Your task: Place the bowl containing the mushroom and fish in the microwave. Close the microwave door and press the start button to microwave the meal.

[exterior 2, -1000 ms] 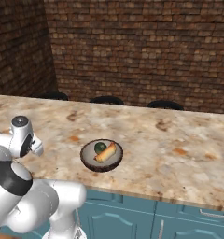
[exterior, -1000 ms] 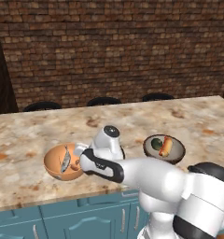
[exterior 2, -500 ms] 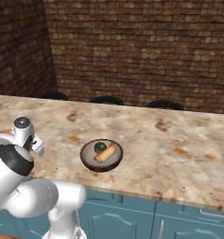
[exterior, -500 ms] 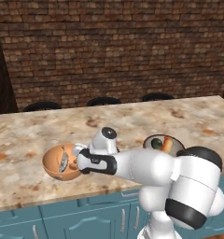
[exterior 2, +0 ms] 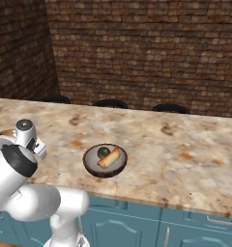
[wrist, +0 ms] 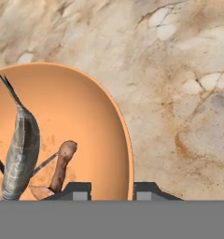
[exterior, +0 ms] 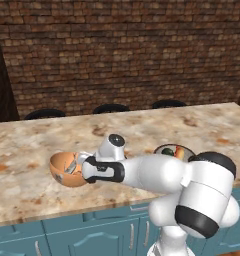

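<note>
The gripper (wrist: pixel 112 190) straddles the rim of the orange-tan bowl (wrist: pixel 81 116), one finger inside and one outside, jaws drawn in on the wall and pinching it. Inside the bowl the grey fish (wrist: pixel 21 149) leans against the curve, tail upward in the hand view, with the small brown mushroom (wrist: pixel 61 164) just beside it. From the left base view, the bowl (exterior: pixel 64 170) sits near the front edge of the marbled counter (exterior: pixel 202 125). Well off to the arm's right rests a dark bowl (exterior 2: pixel 105 161) holding green and orange food.
</note>
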